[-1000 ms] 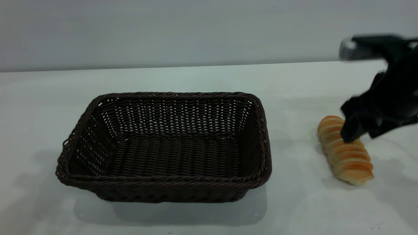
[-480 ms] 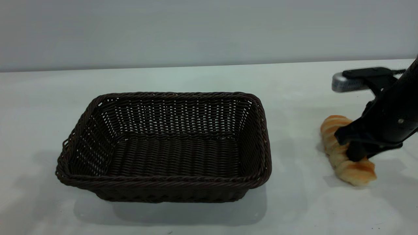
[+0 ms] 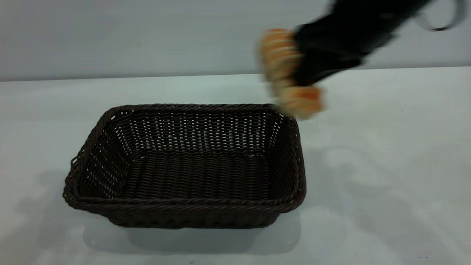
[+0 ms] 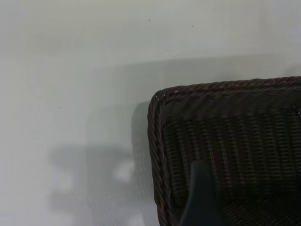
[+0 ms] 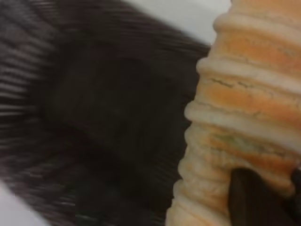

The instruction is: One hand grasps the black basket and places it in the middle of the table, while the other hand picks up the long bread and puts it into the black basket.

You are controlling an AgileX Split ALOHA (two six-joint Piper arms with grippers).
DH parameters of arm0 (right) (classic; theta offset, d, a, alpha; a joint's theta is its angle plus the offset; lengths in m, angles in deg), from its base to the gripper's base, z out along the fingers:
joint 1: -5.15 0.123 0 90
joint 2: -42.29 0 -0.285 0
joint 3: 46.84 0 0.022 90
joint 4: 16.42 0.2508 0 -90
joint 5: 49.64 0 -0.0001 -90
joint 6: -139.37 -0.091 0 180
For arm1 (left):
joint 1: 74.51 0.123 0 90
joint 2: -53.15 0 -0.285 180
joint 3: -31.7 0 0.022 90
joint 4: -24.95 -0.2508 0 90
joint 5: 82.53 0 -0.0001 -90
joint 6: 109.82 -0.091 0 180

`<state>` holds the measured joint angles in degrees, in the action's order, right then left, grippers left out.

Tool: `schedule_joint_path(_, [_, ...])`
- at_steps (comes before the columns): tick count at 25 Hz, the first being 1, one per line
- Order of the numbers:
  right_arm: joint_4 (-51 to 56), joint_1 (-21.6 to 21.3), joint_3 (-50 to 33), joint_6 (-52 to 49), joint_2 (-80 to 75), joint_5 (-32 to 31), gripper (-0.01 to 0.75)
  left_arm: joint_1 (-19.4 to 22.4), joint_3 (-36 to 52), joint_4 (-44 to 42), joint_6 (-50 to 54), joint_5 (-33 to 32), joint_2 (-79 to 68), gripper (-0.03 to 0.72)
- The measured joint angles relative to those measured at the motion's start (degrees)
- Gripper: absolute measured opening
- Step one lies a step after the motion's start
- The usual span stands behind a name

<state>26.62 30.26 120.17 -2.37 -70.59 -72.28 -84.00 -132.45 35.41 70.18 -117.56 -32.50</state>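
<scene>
The long bread is a small elongated loaf with a golden-orange top crossed by ridged segments; the right wrist view shows pale cream bands between the orange ridges. The right end effector is pinched on the loaf at mid-length and holds it in the air, tilted, above the far right corner of the black basket. The basket is a large rectangular dark woven container with flaring open-weave sides and a braided rim, standing on the white worktop. No brand, label or writing is readable. Half a second earlier the loaf lay on the worktop to the right of the basket with the right end effector closing on it; it is now lifted clear. The basket has not moved. The left end effector hovers over a basket corner; its fingers are open.
</scene>
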Motion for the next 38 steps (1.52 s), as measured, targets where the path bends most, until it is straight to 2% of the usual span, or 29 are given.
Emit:
schedule_joint_path(3, [2.43, 5.65, 2.14, 0.05, -3.57, 3.03, 0.102, 0.00, 0.00, 0.00, 0.00, 0.00, 0.00, 0.580])
schedule_joint_path(5, [3.11, 7.31, 3.01, 0.05, -5.78, 4.12, 0.146, 0.00, 0.00, 0.00, 0.00, 0.00, 0.00, 0.580])
schedule_joint_path(9, [2.87, 7.27, 3.28, 0.05, -6.68, 3.40, 0.299, 0.00, 0.06, -0.55, 0.00, -1.74, 0.96, 0.580])
schedule_joint_path(11, [0.89, 6.50, 3.29, -0.06, -5.38, 0.97, 0.373, 0.00, 0.17, -1.83, 0.00, -2.95, 2.91, 0.580])
schedule_joint_path(13, [-2.14, 5.26, 3.29, -2.36, -3.15, -2.98, 0.410, 0.00, 0.23, -4.02, 0.00, -4.47, 5.37, 0.580])
schedule_joint_path(16, [-11.16, 2.28, 3.29, -12.31, 2.00, -10.42, 0.426, 0.00, 0.28, -9.47, 1.94, -8.65, 9.90, 0.580])
schedule_joint_path(19, [-27.40, -0.29, 3.29, -25.65, 8.15, -18.92, 0.427, 0.00, 0.28, -16.04, 5.46, -14.73, 14.52, 0.580])
schedule_joint_path(22, [-42.73, -0.85, 3.29, -38.26, 16.17, -28.88, 0.427, 0.00, 0.28, -21.86, 8.98, -21.58, 18.72, 0.580])
schedule_joint_path(25, [-50.70, -0.95, 2.40, -44.24, 25.29, -36.57, 0.427, 0.00, 0.28, -24.84, 10.62, -26.56, 23.30, 0.579])
schedule_joint_path(28, [-52.50, -1.01, -1.16, -45.53, 35.51, -40.74, 0.427, 0.00, 0.28, -25.20, 10.99, -29.05, 27.94, 0.579])
schedule_joint_path(31, [-51.59, -1.01, -5.95, -45.73, 46.25, -41.85, 0.427, 0.00, 2.00, -25.32, 10.99, -29.55, 33.23, 0.575])
schedule_joint_path(38, [-48.75, -1.01, -16.62, -45.70, 68.54, -43.15, 0.427, 0.00, 14.04, -23.51, 11.05, -29.74, 48.28, 0.547])
